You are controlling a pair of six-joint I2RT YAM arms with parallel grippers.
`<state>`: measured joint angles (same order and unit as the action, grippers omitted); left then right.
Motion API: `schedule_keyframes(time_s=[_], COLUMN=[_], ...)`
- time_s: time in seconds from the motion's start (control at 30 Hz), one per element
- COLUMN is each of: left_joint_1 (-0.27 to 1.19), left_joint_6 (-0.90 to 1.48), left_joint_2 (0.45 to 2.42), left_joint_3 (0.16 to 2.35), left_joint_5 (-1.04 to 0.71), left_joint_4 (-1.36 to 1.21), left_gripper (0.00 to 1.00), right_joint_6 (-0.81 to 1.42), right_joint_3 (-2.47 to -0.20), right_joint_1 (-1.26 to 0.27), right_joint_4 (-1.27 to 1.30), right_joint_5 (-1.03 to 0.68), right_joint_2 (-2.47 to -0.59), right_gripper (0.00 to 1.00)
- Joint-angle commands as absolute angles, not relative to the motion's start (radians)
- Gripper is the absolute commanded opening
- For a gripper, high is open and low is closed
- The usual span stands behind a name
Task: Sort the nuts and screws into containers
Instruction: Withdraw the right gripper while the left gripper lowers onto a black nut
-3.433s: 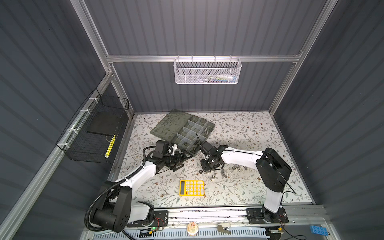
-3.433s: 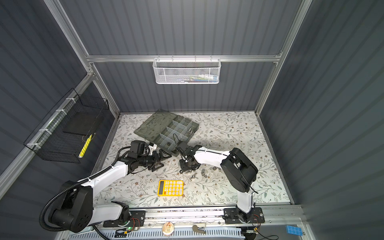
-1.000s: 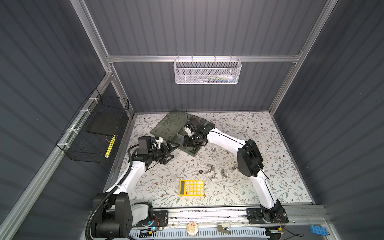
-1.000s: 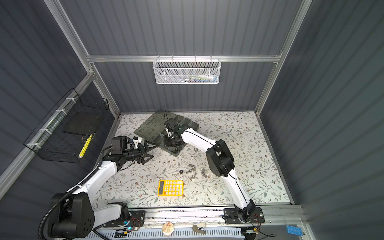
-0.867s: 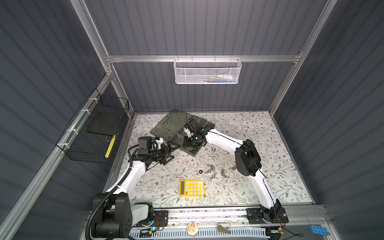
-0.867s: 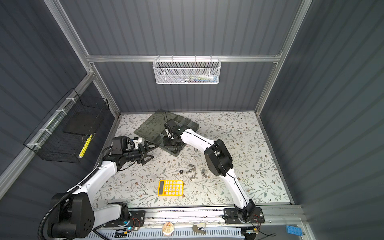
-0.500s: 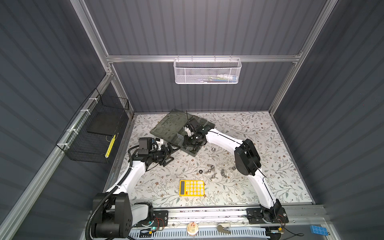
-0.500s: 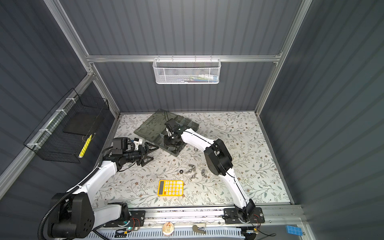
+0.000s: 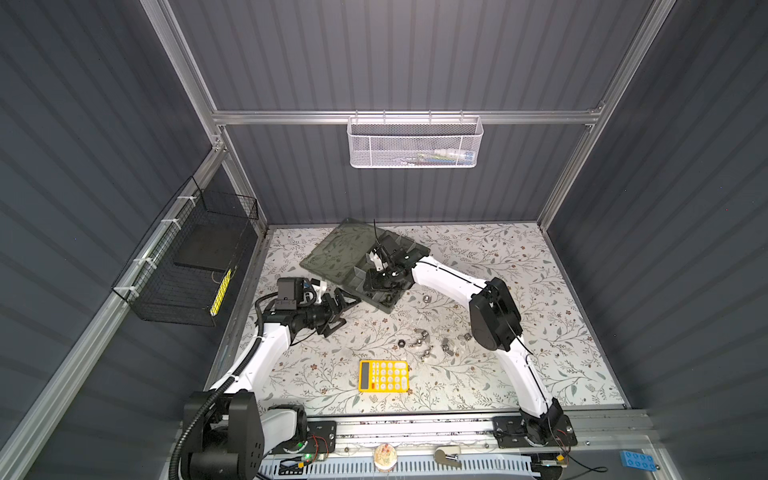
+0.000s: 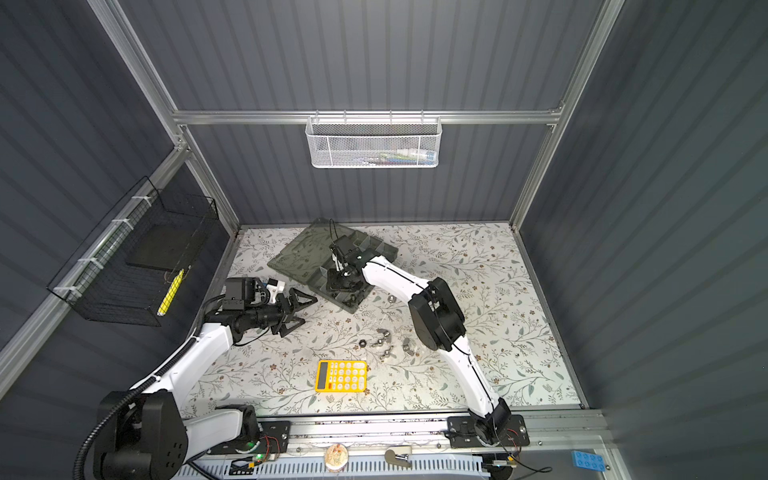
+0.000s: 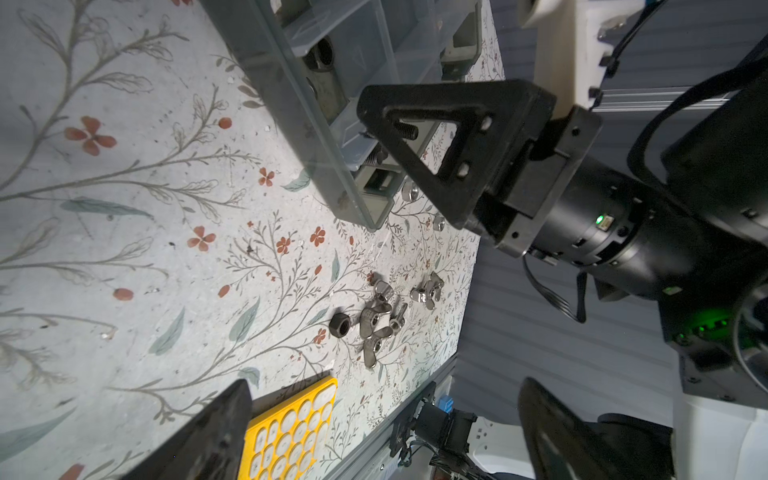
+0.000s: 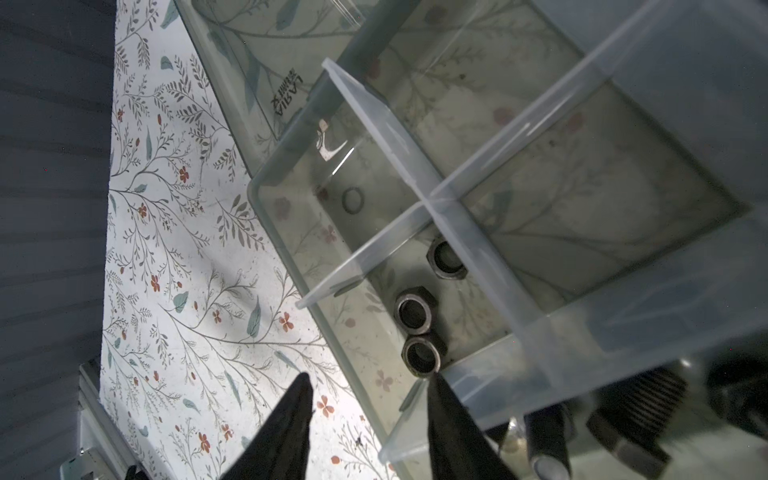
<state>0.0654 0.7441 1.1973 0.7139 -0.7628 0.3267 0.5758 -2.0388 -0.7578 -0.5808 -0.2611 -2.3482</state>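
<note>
Right gripper (image 12: 369,378): jaws newly parted above organiser compartment (image 12: 287,266), empty; black hex nut (image 12: 423,356) apparently delivered (three lie there). Left gripper (image 9: 347,311): spread, empty.

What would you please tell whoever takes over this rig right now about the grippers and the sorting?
Left gripper: open, empty, beside the organiser box on the table's left side.
Right gripper: over the box, fingers apart, nothing between them.
Done: three black nuts lie in one compartment; a screw shows in another.
Left: one loose black nut and several wing nuts between the box and the yellow calculator; a silver hex nut beside the box's near corner.
</note>
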Motion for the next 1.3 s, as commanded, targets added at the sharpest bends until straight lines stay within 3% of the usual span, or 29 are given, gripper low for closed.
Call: schedule_keyframes(time_s=[0.0,0.2,0.4,0.7,1.27], left_joint_1=[0.061,0.061,0.062,0.132,0.588], left_joint_6=[0.687,0.657,0.662,0.661,0.56], left_joint_2=[1.156,1.131,1.135,1.152,1.374], left_joint_3=[0.757,0.774,0.793,0.817,0.925], left_joint_5=[-0.734,-0.707,-0.699,-0.646,-0.255], left_joint_4=[0.409,0.462,0.472,0.458,0.518], left_gripper=[1.0,1.0,1.0,1.0,0.99], right_joint_6=[0.578,0.574,0.573,0.54,0.477], right_joint_3=[-2.029,-1.963,-1.789,-1.437,-0.853], right_joint_1=[-0.753,-0.753,-0.752,-0.733,-0.722], right_joint_4=[-0.548,-0.502,-0.406,-0.29,-0.202], right_joint_5=[-0.246,-0.226,-0.175,-0.121,-0.041], right_joint_2=[-2.287,-2.191,-2.03,-1.744,-1.237], right_gripper=[0.54,0.69,0.99,0.99,0.99])
